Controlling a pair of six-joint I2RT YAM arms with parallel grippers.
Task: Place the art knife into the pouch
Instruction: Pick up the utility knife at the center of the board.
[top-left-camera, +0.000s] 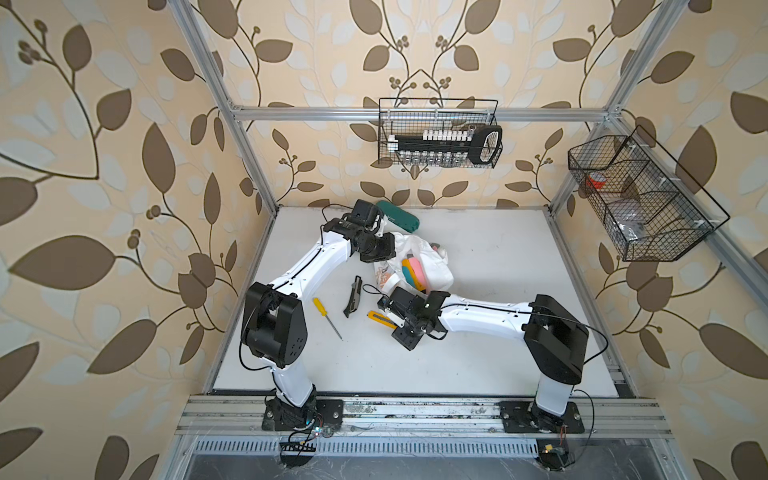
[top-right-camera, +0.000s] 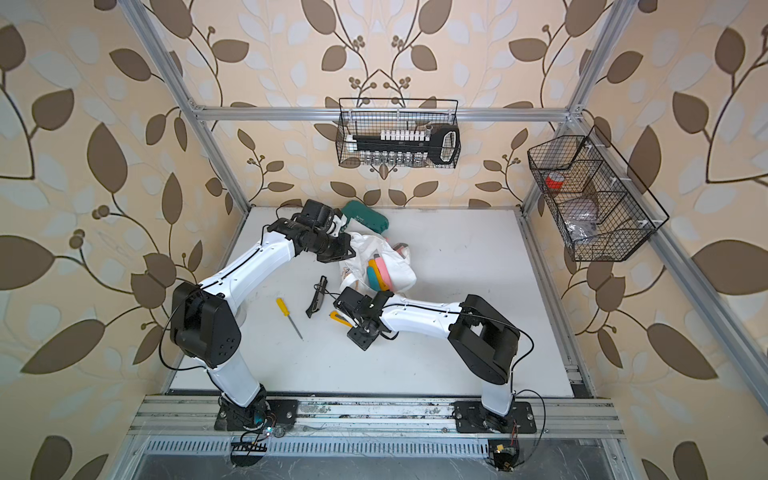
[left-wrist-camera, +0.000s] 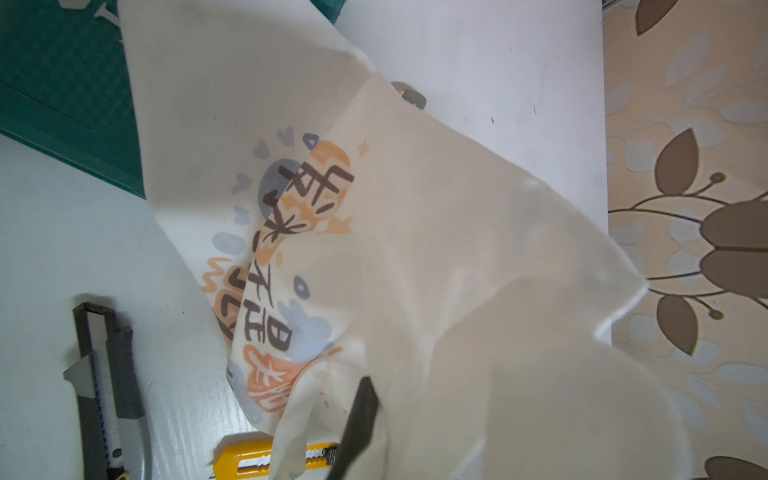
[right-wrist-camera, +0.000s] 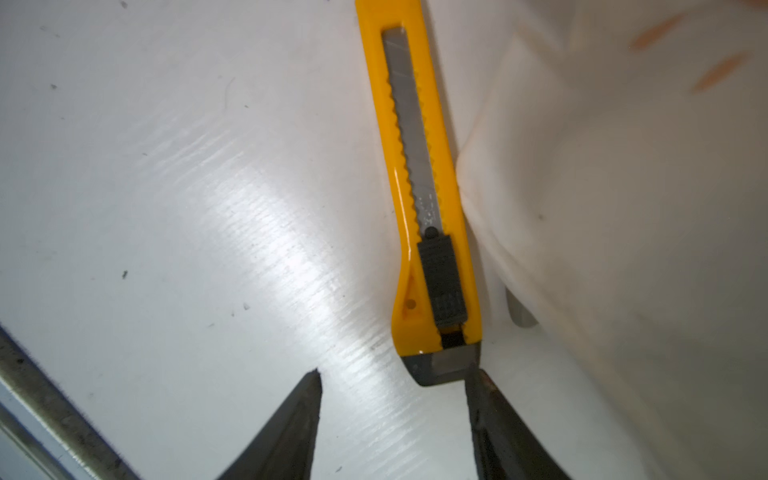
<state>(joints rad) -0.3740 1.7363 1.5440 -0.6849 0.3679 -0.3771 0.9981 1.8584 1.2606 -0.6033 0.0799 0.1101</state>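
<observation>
down at the bottom of both top views the two arms rise from their bases on the rail at the near edge of the white worktop (top-left-camera: 478, 353). a yellow-handled screwdriver (top-left-camera: 327, 318) lies flat, left of centre, apart from everything else.

just right of it, near the middle of the frame, the yellow art knife (right-wrist-camera: 432, 199) lies flat on the worktop, outside the pouch. the right gripper (right-wrist-camera: 395, 372) sits low over its grey butt end with the jaws spread and nothing clamped. in the right wrist view the butt end lies in the gap between the fingers, right up against one finger (right-wrist-camera: 490, 415). the pouch's cloth presses along one long side of the knife.

a grey knife (top-left-camera: 353, 297) lies a little further back and to the left, close to the pouch but not touching it.

the pouch (top-left-camera: 432, 270) is crumpled at the centre of the frame, white with orange and blue print. pink, yellow and teal shapes show at its mouth; what they are i can't tell. the left gripper (left-wrist-camera: 360, 399) is at its upper left edge, closed on a fold of the cloth, which is drawn up around the finger.

behind it a dark green case (top-left-camera: 401, 220) lies by the back edge. two wire baskets (top-left-camera: 440, 133) hang higher, at upper centre and upper right.
</observation>
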